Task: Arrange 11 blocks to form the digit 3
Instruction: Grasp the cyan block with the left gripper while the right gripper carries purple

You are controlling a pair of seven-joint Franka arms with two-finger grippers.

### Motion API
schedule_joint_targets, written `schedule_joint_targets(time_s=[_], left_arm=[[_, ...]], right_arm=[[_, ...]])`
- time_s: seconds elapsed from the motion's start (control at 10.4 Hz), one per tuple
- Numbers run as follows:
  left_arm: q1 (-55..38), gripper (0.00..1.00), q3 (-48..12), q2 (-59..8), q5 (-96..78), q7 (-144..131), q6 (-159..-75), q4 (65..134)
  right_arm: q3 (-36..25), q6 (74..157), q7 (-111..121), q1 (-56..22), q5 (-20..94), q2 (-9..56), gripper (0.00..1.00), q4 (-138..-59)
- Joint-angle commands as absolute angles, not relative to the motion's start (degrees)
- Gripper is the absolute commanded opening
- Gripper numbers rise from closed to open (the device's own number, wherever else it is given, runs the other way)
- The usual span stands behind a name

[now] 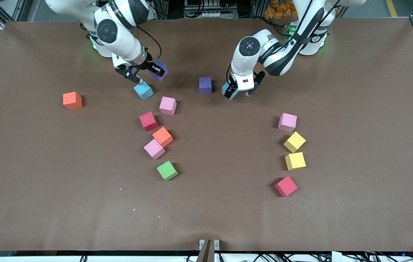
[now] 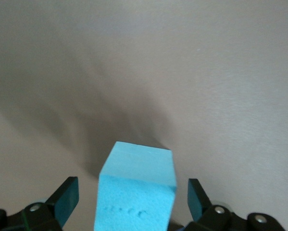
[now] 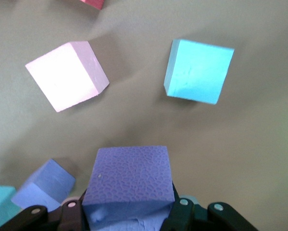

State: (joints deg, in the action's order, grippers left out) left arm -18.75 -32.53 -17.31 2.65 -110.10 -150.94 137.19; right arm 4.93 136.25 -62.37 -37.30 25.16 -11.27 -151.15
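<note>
My right gripper (image 1: 150, 71) hangs over the table near the right arm's base, shut on a purple block (image 1: 159, 71) (image 3: 129, 178). Just below it a light blue block (image 1: 143, 90) (image 3: 199, 71) rests on the table. My left gripper (image 1: 238, 92) (image 2: 131, 197) is low at a second light blue block (image 1: 230, 92) (image 2: 136, 187), open, one finger on each side with a gap to the foam. Another purple block (image 1: 205, 85) lies between the two grippers. The remaining blocks lie loose and apart. No digit 3 is in view.
Pink (image 1: 168, 105), red (image 1: 148, 121), orange (image 1: 162, 136), pink (image 1: 154, 149) and a green cube (image 1: 166, 170) run toward the front camera. An orange block (image 1: 72, 100) sits alone. Pink (image 1: 287, 122), two yellows (image 1: 294, 141) (image 1: 295, 161) and red (image 1: 286, 186) line the left arm's end.
</note>
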Motion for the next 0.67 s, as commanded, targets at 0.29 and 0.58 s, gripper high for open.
schedule_joint_targets(time_s=[0.29,0.58], left_arm=[[-19.1,0.31,-32.4,-19.8,1.5,-111.1,-152.8,137.5],[-18.7,0.00,-31.8,-19.6,1.4,-119.1,-153.6,137.4]], right_arm=[[4.9,145.7,-96.6,-46.6,26.2,-3.8,0.00,-147.4],[4.9,146.0,-109.2,-47.8,25.6,4.6,0.00,-140.4]])
